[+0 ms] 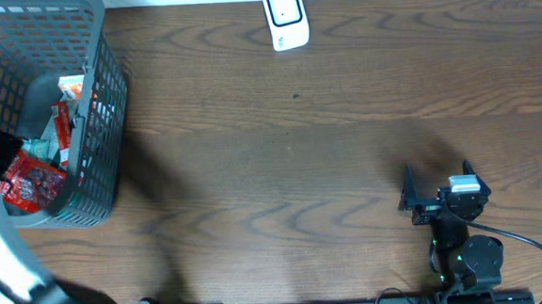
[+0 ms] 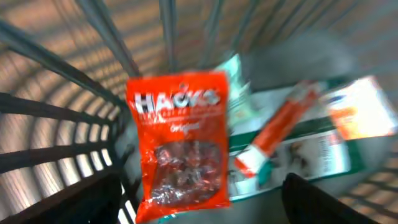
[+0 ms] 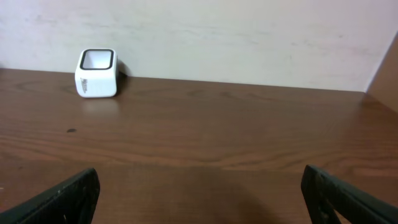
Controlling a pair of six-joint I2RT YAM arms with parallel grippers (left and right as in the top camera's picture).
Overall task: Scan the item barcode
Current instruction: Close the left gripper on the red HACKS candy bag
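The grey wire basket (image 1: 100,134), upper left of the overhead frame, contains the red Hacks bag (image 2: 180,149), an orange tube (image 2: 277,134) and a green-white package (image 2: 317,152). The left pincer (image 2: 202,186) is open above them and grips nothing. The right pincer (image 3: 199,186) is open over the tabletop (image 1: 300,169), lower right.

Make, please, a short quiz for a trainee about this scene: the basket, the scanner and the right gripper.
1. True or false: the white barcode scanner stands inside the gray wire basket.
2. Which item lies in the basket? A) a red Hacks candy bag B) a banana C) a coffee mug
3. Fill in the missing word: the right gripper is ___ and holds nothing.

Key: 1 false, it stands on the wooden table, far from the basket; 2 A; 3 open.
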